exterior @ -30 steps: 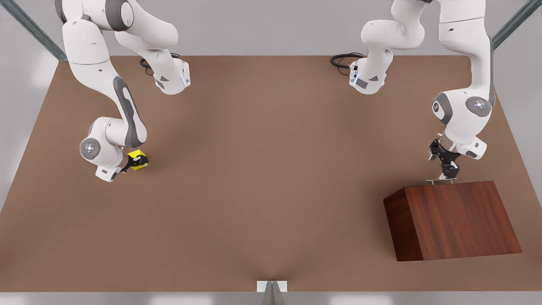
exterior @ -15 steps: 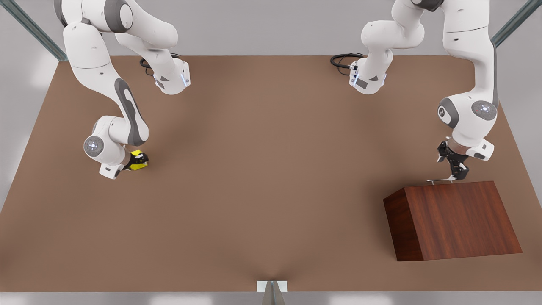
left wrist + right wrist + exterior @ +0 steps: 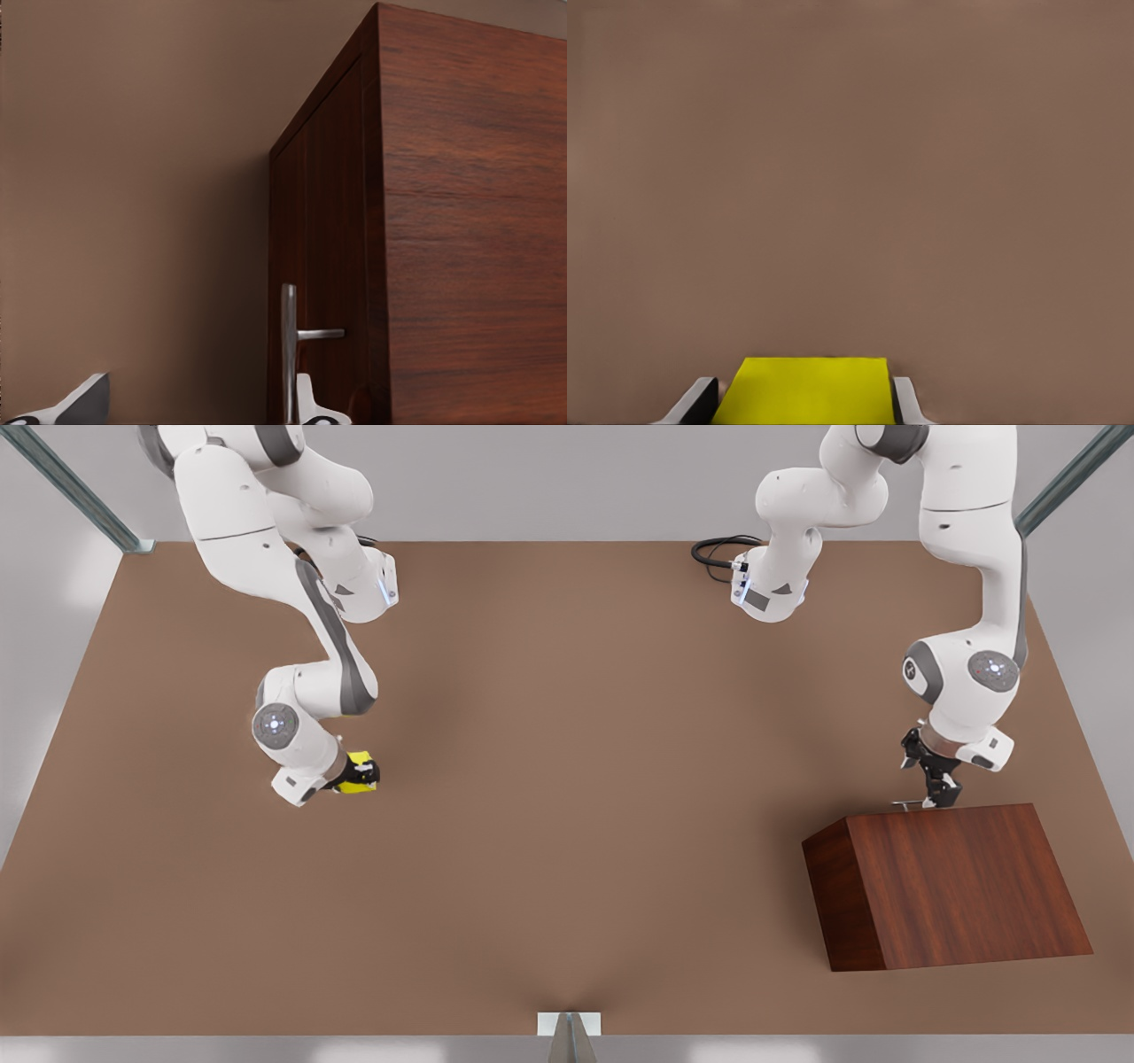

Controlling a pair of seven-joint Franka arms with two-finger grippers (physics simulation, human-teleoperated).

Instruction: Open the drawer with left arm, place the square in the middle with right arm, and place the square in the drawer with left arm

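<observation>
Right gripper (image 3: 361, 771) clenched on the square (image 3: 359, 761): rigid, likely light; grip flat sides. Left gripper (image 3: 932, 799) at handle (image 3: 907, 804); your closure unconfirmed.

2 white arms with rounded segments, the left arm (image 3: 974, 558) and the right arm (image 3: 266, 540), each carry grey joint panels. Round caps glow faintly at the wrists. Black cables coil at both bases, and black grippers tip each arm.
</observation>
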